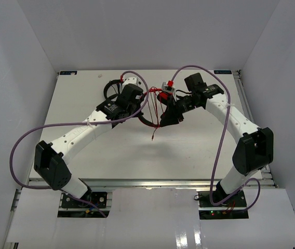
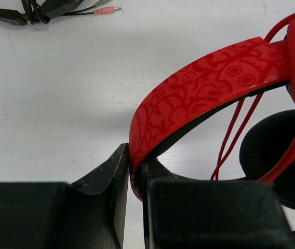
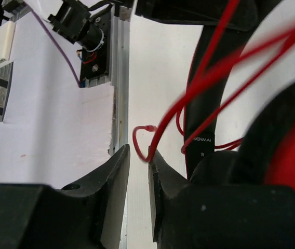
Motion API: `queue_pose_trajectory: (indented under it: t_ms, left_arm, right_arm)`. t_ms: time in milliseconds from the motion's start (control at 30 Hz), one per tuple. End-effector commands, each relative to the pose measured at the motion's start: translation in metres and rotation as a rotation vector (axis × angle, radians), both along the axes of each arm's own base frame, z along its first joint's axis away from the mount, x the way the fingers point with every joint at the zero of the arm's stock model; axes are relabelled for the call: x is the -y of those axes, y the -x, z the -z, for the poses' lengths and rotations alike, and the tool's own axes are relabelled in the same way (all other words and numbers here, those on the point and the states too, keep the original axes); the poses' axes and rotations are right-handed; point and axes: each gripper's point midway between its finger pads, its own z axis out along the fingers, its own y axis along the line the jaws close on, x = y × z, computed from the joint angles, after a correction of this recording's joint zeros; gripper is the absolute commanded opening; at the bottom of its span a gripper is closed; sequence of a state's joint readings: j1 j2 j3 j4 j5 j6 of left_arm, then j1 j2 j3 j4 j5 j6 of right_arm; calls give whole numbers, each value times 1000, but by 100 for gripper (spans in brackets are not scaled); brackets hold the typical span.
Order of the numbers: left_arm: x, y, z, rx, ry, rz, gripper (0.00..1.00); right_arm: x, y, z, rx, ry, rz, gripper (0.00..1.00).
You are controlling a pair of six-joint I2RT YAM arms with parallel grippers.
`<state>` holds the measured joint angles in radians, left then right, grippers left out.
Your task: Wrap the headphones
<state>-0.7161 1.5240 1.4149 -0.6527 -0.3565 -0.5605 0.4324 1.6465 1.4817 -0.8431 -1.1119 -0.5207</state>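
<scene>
toward 12 o'clock on the table (image 1: 111, 155), the left gripper (image 2: 135, 168) is clamping the red headband (image 2: 204, 85) of the headphones (image 1: 160, 98), while the right gripper (image 3: 138, 155) is partly open at their thin red cable (image 3: 152, 145). black headphones (image 2: 12, 14) are lying apart, at 11 o'clock.

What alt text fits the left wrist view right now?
The left gripper is clamped on the red headphones at the patterned headband. Strands of red cable and a black earcup pad sit right; black headphones with pink and green plugs lie top left.
</scene>
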Motion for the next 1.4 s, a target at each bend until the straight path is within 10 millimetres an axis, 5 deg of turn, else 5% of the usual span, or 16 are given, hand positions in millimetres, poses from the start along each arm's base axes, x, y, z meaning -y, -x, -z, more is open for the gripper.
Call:
queue_pose_trajectory:
  t_ms: [0, 267, 433, 900, 1100, 1233, 1300, 1367]
  left_arm:
    - [8, -3, -24, 37, 288, -73, 0]
    - [3, 1, 33, -93, 318, -115, 0]
    - [-5, 1, 63, -145, 291, -140, 0]
    - [-29, -8, 155, -343, 197, -158, 0]
    - [-31, -8, 170, -382, 167, -150, 0]
    - [-34, -6, 176, -423, 141, -155, 25]
    - [-34, -5, 174, -425, 140, -152, 50]
    - [-34, -5, 167, -416, 146, -144, 64]
  right_arm:
    - [-2, -22, 27, 7, 61, 70, 27]
    - [-5, -47, 91, -16, 138, 137, 18]
    - [-7, -52, 109, -32, 149, 138, 16]
    - [16, -30, 86, 61, 110, 121, 22]
    - [33, -22, 72, 113, 97, 145, 25]
    - [45, -17, 64, 141, 84, 171, 28]
    - [50, -14, 62, 150, 81, 184, 29]
    - [57, -13, 59, 158, 77, 201, 29]
